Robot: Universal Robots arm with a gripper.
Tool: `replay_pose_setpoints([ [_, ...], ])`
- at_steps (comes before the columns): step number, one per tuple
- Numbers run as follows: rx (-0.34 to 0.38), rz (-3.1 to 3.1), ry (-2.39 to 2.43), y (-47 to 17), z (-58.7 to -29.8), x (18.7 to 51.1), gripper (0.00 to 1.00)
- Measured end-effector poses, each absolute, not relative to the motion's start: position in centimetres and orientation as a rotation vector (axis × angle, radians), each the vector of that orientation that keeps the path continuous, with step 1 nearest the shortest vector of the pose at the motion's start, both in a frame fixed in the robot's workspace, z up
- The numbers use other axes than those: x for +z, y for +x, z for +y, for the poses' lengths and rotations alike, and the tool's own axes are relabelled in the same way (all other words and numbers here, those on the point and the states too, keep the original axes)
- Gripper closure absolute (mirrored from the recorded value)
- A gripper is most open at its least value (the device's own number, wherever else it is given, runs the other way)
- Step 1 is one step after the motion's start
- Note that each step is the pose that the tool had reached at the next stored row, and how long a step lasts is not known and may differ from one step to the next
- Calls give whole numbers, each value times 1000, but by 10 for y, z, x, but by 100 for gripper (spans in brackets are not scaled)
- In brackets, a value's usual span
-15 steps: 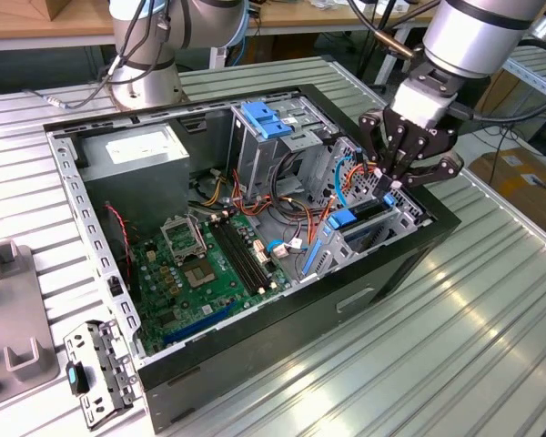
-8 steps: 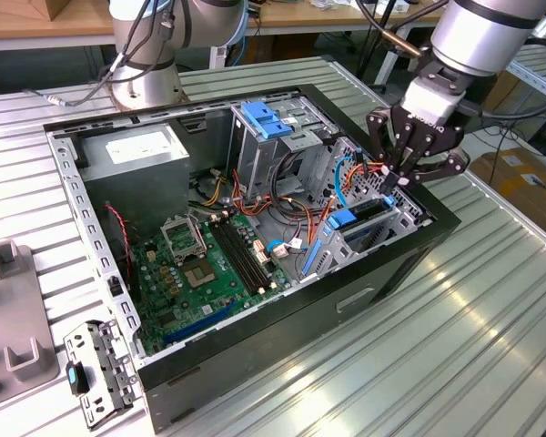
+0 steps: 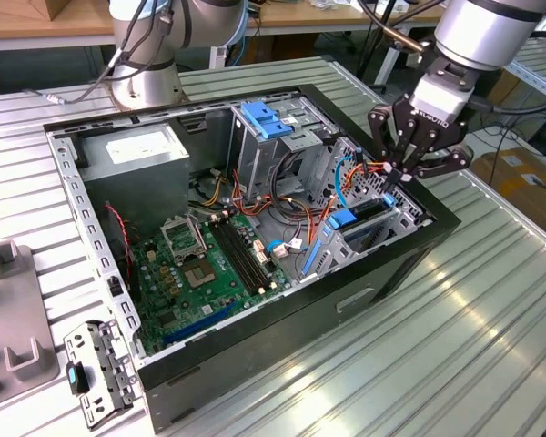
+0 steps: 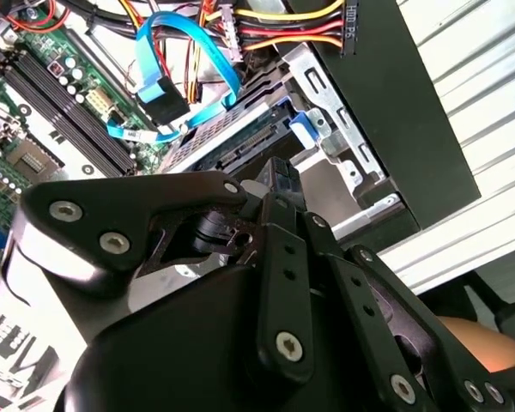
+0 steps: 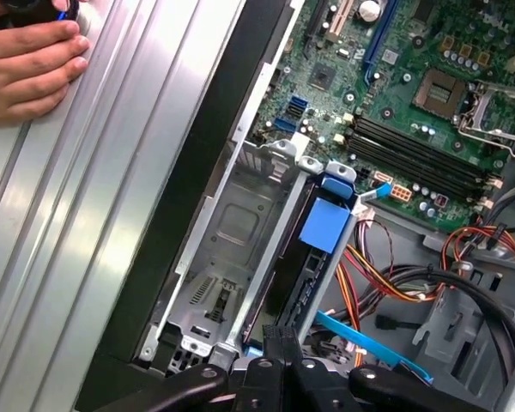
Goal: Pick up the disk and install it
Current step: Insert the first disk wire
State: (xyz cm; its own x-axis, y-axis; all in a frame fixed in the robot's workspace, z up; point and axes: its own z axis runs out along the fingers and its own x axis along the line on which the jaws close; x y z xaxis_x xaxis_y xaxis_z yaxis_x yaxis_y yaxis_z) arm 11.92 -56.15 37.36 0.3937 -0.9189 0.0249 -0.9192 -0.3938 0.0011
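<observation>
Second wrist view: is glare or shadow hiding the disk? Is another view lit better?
Second wrist view: the table burns white, the disk lies in shade, and the dark body of the end effector blocks the foreground. First wrist view: even light on the disk, mild sheen on the table ribs. Exterior view: soft reflections on the table.

White lettering is showing on the black body of the gripper [image 3: 396, 175] in the exterior view. In the second wrist view, white print is standing on a black connector [image 4: 352, 26] ahead of the tool, and a small printed tag [image 4: 134, 135] is hanging on the blue cable [image 4: 167, 51] beside it. A white sticker [image 3: 136, 146] is sitting on the grey box [image 3: 150, 193] well away from the tool, its print too small to read.
</observation>
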Motion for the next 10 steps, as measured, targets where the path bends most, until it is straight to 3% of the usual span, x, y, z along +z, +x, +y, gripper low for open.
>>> replay_pose_setpoints([
  [10,33,-1557,2713,120,-561,374,89],
])
